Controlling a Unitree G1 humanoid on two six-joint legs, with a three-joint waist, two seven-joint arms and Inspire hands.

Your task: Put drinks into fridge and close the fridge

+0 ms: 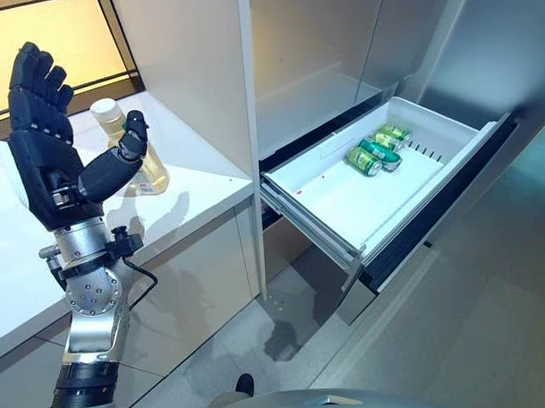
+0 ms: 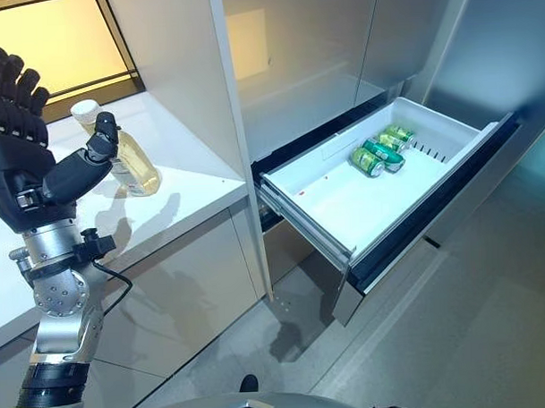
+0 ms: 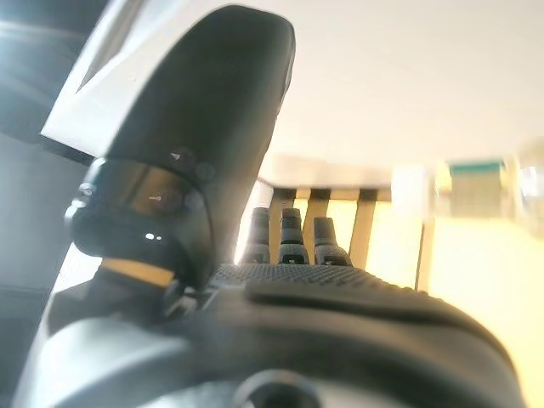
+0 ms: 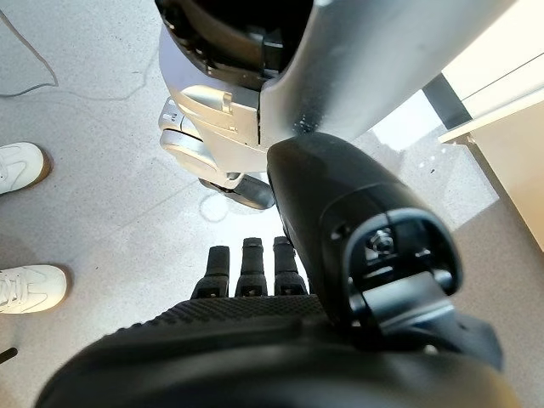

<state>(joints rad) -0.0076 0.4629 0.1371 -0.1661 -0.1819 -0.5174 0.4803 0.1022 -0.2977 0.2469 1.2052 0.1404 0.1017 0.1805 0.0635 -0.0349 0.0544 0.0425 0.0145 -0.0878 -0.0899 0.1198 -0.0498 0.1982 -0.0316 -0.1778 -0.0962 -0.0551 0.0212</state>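
1. Green cans [image 1: 376, 152] already lie in the open fridge drawer [image 1: 344, 206], right of centre.
2. Left hand [image 1: 47, 149], fingers spread and empty, rises beside the bottle [image 1: 132, 151] on the counter [image 1: 192, 193], upper left.
3. Right hand [image 4: 255, 280] hangs relaxed, empty.
4. Bottle loading and drawer closing remain.

The fridge drawer [image 1: 449, 131] stands pulled out, open from above. Three green cans [image 1: 375, 152] lie together near its back right corner; the front and left part of its white floor is free. The tall panel [image 1: 251, 142] separates drawer from counter [image 1: 191, 184].
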